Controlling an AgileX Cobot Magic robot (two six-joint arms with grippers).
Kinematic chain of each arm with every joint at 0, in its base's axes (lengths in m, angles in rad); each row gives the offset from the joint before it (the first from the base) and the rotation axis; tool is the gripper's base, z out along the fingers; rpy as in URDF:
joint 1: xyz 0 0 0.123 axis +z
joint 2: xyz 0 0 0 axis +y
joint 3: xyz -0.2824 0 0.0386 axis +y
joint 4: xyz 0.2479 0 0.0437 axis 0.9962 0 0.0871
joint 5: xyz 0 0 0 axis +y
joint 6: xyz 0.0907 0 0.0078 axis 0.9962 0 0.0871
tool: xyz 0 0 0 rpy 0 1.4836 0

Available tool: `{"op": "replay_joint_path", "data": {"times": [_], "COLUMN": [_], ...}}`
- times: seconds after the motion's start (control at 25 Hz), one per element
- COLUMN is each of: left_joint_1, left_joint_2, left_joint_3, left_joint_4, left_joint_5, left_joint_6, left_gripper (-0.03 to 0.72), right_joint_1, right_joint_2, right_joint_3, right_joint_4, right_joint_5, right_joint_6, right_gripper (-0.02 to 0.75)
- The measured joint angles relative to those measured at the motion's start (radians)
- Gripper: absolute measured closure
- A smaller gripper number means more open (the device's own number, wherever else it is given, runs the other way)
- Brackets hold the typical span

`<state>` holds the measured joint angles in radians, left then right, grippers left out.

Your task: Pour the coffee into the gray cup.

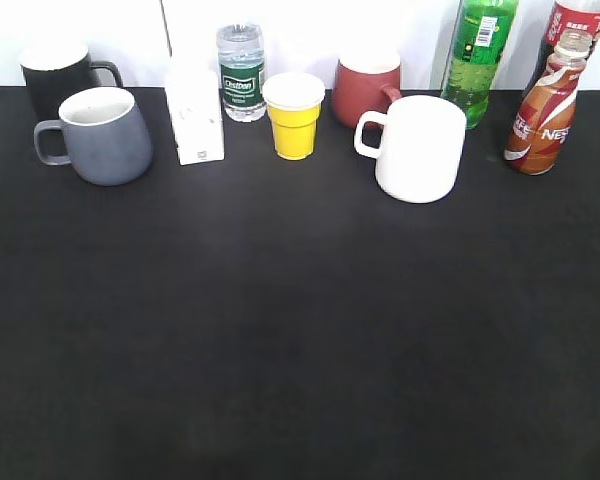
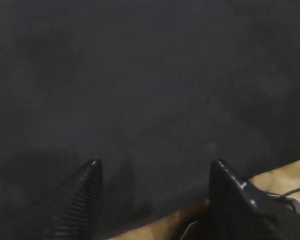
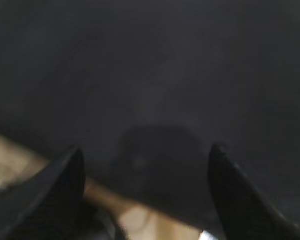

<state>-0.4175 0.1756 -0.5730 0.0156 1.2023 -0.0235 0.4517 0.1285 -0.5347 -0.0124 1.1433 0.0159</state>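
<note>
Hanging spread and empty over black cloth, the left gripper [image 2: 155,167] and blurry, seemingly likewise right gripper [image 3: 145,152] sit away from the gray cup [image 1: 102,136] and coffee bottle [image 1: 543,115].

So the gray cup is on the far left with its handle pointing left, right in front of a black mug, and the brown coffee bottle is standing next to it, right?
Not quite. The coffee bottle isn't next to the gray cup; it stands at the far right of the row, as the exterior view shows. The rest holds: the cup sits far left, handle pointing left, in front of the black mug.
</note>
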Motion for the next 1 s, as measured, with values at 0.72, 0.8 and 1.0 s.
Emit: {"op": "replay_joint_path", "data": {"times": [0.72, 0.8, 1.0], "left_joint_1": [0.161, 0.334, 0.457], "left_joint_2": [-0.020, -0.092, -0.183], "left_joint_3": [0.050, 0.050, 0.050], "left_joint_4": [-0.002, -0.001, -0.002], "left_joint_5": [-0.135, -0.136, -0.136], "left_joint_6": [0.024, 0.024, 0.024], "left_gripper": [0.274, 0.278, 0.286], "right_joint_1": [-0.150, -0.331, -0.414], "right_joint_2": [-0.013, -0.069, -0.137], "right_joint_3": [0.032, 0.032, 0.033], "right_joint_4": [0.012, 0.012, 0.012], "right_joint_5": [-0.101, -0.102, -0.103], "right_joint_6": [0.004, 0.004, 0.003], "right_gripper": [0.148, 0.148, 0.148]}}
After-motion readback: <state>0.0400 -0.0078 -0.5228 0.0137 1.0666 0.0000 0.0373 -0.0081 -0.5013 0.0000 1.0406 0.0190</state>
